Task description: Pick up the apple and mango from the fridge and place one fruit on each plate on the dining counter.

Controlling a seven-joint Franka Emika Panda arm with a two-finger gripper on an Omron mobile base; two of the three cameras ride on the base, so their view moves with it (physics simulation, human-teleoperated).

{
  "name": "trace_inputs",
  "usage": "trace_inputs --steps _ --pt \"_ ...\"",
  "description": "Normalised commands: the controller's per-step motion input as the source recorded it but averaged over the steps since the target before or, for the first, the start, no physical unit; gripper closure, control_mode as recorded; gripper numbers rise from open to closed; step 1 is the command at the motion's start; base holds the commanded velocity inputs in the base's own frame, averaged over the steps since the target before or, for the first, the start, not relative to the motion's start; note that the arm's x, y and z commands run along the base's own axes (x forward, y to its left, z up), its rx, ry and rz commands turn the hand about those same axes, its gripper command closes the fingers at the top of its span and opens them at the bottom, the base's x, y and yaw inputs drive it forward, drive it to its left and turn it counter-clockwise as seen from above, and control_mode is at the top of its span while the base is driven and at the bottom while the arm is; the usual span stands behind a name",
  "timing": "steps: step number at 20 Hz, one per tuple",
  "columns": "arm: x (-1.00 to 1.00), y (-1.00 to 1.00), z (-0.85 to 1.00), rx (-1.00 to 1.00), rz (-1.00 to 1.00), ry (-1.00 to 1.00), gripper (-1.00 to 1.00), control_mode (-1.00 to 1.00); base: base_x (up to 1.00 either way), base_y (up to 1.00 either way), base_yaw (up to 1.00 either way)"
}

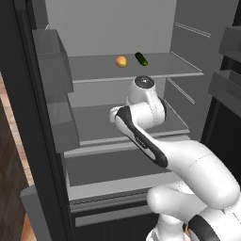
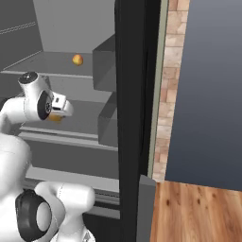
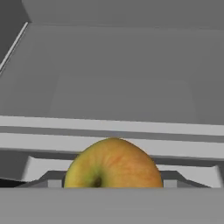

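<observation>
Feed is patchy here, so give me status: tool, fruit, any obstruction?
Tool inside fridge, apple between its fingers, grip unconfirmed. Second fruit on upper shelf beside dark green vegetable. Nothing blocking withdrawal.

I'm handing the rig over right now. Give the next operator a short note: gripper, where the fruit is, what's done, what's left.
Gripper: inside the open fridge in front of the middle shelf's edge, with the apple between the jaws. Whether the grip is firm, I cannot tell.
Mango: untouched on the upper shelf, beside a dark green vegetable.
Done: reached the apple.
Left: carry the apple out to a plate on the dining counter, come back for the mango, put it on the other plate.
</observation>
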Motion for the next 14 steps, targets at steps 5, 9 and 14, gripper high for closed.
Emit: trace_inputs --steps 5,9,14 --pt "-0.5 -0.03 1.0 0.0 0.0 -0.05 1.0 -1.0 0.0 0.0 0.0" --pt "-0.55 0.0 0.79 0.0 0.0 -0.13 1.0 -1.0 0.0 0.0 0.0" --pt "-0.72 -0.02 0.5 0.03 0.0 -0.17 1.0 -1.0 0.0 0.0 0.0"
